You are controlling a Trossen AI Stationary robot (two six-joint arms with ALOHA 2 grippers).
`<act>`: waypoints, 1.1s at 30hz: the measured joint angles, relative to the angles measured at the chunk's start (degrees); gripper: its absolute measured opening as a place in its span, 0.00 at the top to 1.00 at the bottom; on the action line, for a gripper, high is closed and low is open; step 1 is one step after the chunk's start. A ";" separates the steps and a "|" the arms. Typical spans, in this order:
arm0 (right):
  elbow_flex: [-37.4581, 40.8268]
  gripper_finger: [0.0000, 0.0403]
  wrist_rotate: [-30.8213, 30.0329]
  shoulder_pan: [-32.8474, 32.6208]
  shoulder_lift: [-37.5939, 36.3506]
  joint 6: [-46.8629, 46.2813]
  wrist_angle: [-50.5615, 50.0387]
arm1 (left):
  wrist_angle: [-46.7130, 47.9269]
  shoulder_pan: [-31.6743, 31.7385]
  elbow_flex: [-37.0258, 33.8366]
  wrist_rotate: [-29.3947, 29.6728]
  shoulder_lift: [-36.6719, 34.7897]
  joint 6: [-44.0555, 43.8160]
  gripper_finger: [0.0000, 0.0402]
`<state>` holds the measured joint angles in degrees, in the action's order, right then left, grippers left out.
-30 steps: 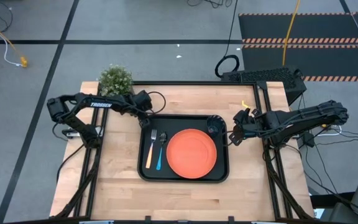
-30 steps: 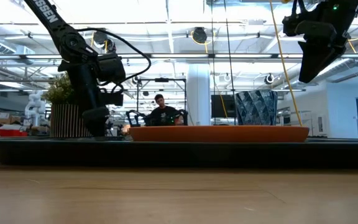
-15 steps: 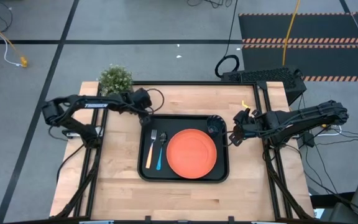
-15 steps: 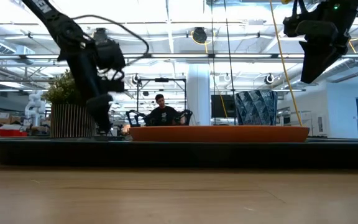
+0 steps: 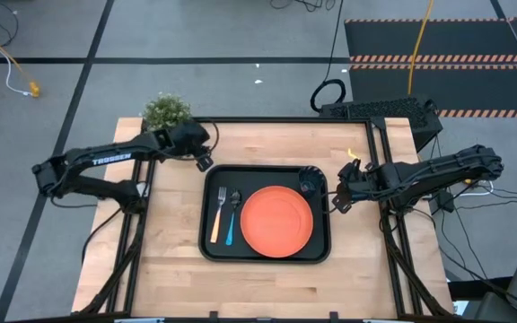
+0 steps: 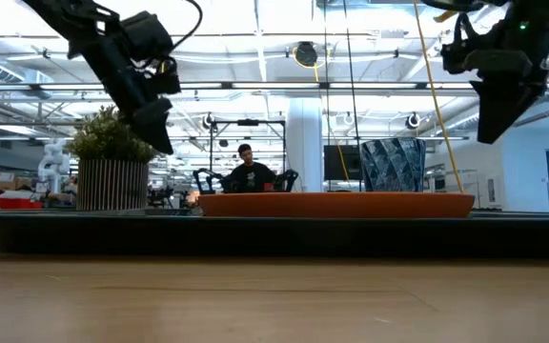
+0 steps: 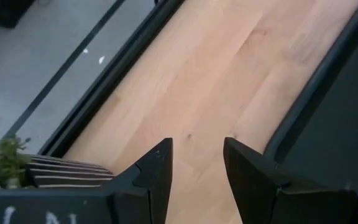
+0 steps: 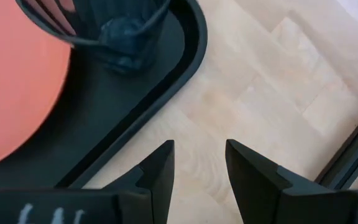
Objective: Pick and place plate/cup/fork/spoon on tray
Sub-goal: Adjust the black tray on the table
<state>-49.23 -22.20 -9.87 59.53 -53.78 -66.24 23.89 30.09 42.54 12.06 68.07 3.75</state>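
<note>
The black tray (image 5: 206, 251) lies mid-table. On it rest the orange plate (image 5: 276, 220), the orange-handled fork (image 5: 215, 215), the blue-handled spoon (image 5: 232, 213) and the dark cup (image 5: 311, 184), which stands upright in the tray's far right corner. My left gripper (image 5: 204, 164) is open and empty. It hangs raised over bare wood (image 7: 197, 146) just off the tray's far left corner. My right gripper (image 5: 337, 202) is open and empty. It hangs raised above the table just right of the tray's rim (image 8: 201, 149), near the cup (image 8: 123, 31).
A potted green plant (image 5: 167, 112) stands at the table's far left corner, close to my left gripper. A black frame rail (image 5: 285, 119) runs along the table's far edge. Bare wood lies left, right and near of the tray. A person (image 6: 249, 170) sits far behind the table.
My left gripper has risen from just above the tray's far left corner. It has drawn back toward the table's far left, toward the plant, and now hangs high. The things on the tray have stayed in place.
</note>
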 joint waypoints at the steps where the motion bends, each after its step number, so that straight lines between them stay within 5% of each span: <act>1: 0.13 0.67 0.64 0.00 0.00 -0.18 -0.02 | 0.11 -0.25 0.00 0.00 -0.67 0.10 0.63; 13: 3.28 0.67 20.80 -3.24 0.00 -3.07 2.09 | 4.30 -0.61 0.00 -0.09 -1.62 -0.34 0.63; 24: 15.17 0.67 16.04 -4.86 0.57 -10.56 21.10 | 4.04 -0.61 0.00 -0.09 -1.60 -1.03 0.63; 33: 19.95 0.72 14.76 -4.50 1.92 -15.41 14.04 | 4.21 -0.61 -0.78 -0.09 -1.60 -1.12 0.63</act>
<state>-29.28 -7.44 -14.37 61.45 -69.19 -52.21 28.10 29.47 41.76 11.97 66.48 2.62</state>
